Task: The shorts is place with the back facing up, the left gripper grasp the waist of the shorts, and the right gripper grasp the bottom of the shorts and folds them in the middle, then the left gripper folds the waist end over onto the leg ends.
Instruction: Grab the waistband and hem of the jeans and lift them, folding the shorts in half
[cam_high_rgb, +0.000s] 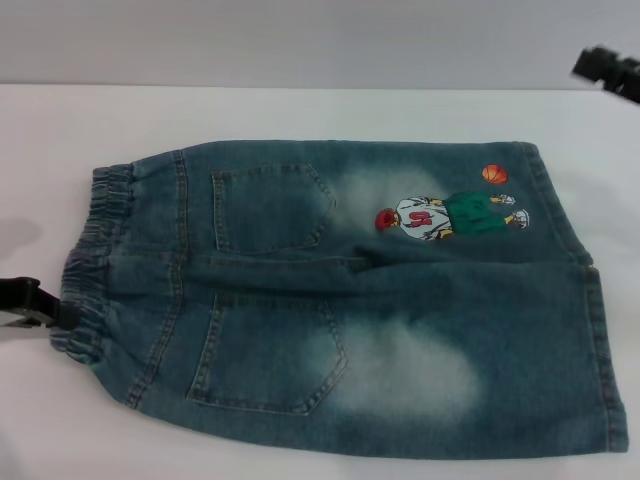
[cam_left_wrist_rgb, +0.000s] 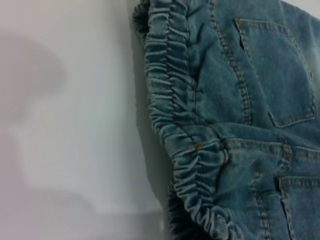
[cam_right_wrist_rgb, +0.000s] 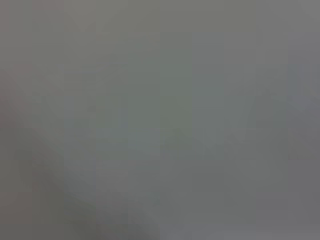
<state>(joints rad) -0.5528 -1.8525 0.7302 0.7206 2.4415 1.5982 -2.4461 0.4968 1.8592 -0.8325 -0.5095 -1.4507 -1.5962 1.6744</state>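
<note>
Faded denim shorts (cam_high_rgb: 340, 300) lie flat and unfolded, back pockets up, on a white table (cam_high_rgb: 300, 110), the ruffled waist (cam_high_rgb: 90, 265) toward the robot's left and the straight leg ends (cam_high_rgb: 590, 300) toward its right. The left hand (cam_high_rgb: 30, 305) sits at the table's left edge, just beside or touching the waist band near its nearer end; whether its fingers are open or closed cannot be told. The right hand (cam_high_rgb: 610, 70) hangs at the far right corner, well apart from the shorts, its grip likewise unreadable. An embroidered basketball player (cam_high_rgb: 450, 215) faces up on the far leg
</note>
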